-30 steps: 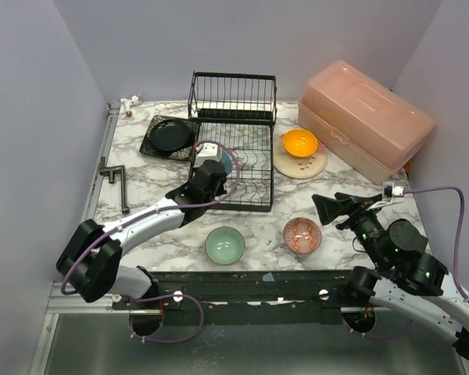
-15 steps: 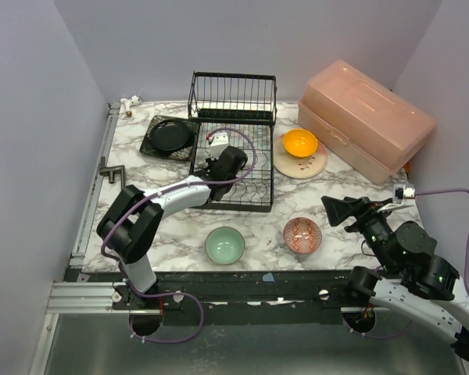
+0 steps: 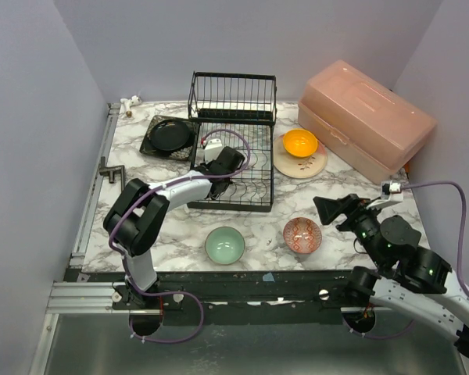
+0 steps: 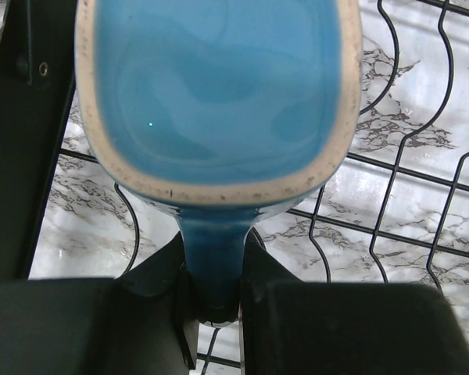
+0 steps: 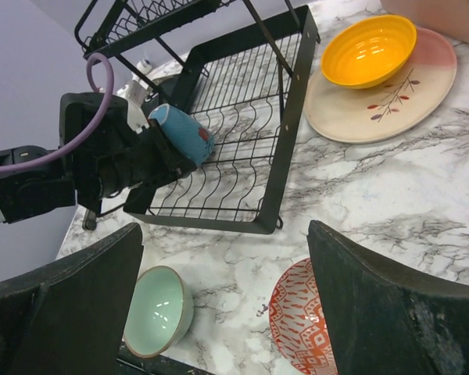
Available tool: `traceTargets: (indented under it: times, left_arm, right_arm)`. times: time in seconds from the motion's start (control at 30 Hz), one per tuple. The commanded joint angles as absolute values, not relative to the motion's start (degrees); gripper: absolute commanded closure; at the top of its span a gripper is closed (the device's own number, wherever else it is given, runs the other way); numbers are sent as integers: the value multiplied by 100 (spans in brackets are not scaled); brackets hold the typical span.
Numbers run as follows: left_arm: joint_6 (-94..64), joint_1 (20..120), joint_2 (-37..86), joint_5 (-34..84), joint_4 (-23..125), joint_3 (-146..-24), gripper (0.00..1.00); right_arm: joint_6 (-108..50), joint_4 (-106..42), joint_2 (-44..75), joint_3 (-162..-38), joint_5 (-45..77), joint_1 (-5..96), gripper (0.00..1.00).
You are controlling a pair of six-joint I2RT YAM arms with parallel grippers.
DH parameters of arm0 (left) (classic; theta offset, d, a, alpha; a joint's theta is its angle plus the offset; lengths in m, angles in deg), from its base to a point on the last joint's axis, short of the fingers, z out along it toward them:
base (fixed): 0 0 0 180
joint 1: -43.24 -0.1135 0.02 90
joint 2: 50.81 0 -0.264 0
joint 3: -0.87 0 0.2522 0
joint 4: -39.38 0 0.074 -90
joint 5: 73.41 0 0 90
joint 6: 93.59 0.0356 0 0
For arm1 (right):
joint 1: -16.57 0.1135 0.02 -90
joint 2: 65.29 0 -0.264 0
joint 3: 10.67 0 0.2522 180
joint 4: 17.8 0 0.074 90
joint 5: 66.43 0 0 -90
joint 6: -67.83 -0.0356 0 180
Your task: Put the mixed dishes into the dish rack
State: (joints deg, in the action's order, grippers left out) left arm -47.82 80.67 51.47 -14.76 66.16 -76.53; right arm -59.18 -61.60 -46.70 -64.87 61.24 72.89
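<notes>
The left gripper (image 4: 215, 275) is clenched on the handle of the blue-handled mug (image 4: 219, 86), which is tipped on its side over the 9 o'clock part of the dish rack (image 3: 233, 206). The right gripper (image 3: 331, 209) hangs released above the bench (image 3: 340, 168), just at 2 o'clock of the small red-patterned bowl (image 3: 302, 235). The mint-green bowl (image 3: 224, 244) sits at the rack's 6 o'clock. At its 3 o'clock the orange bowl (image 3: 300, 143) rests on the beige-pink plate (image 3: 285, 166).
</notes>
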Motion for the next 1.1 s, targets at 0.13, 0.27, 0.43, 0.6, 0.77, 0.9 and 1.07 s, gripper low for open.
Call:
traceTargets:
  times: [0.13, 0.27, 0.43, 0.6, 0.77, 0.9, 1.07]
  left_arm:
    - [-4587, 8055, 5027, -1138, 6712, -7692, 63]
    - [-4437, 8059, 4713, -776, 6364, -7300, 46]
    - [-4171, 8027, 4062, -205, 5899, -6724, 22]
    - [-4085, 7980, 3306, 263, 6030, -6411, 8]
    - [-4000, 7856, 2049, 888, 6307, -6011, 5]
    - [-3713, 7722, 673, 1231, 6830, -5685, 5]
    - [-2887, 7650, -1176, 1542, 7967, -5645, 5]
  right_arm:
    - [-6371, -6016, -4372, -6239, 5859, 7323, 12]
    - [-6405, -5684, -4155, -6047, 5613, 7325, 12]
    - [-6876, -5336, -3432, -6002, 5225, 7322, 10]
    - [-7207, -4922, -2427, -6114, 4775, 7309, 8]
    - [-7220, -4149, -1605, -6258, 4504, 7310, 9]
    - [-7168, -3496, -811, -6499, 4320, 7292, 12]
    - [-6728, -2039, 260, -6650, 4082, 7241, 22]
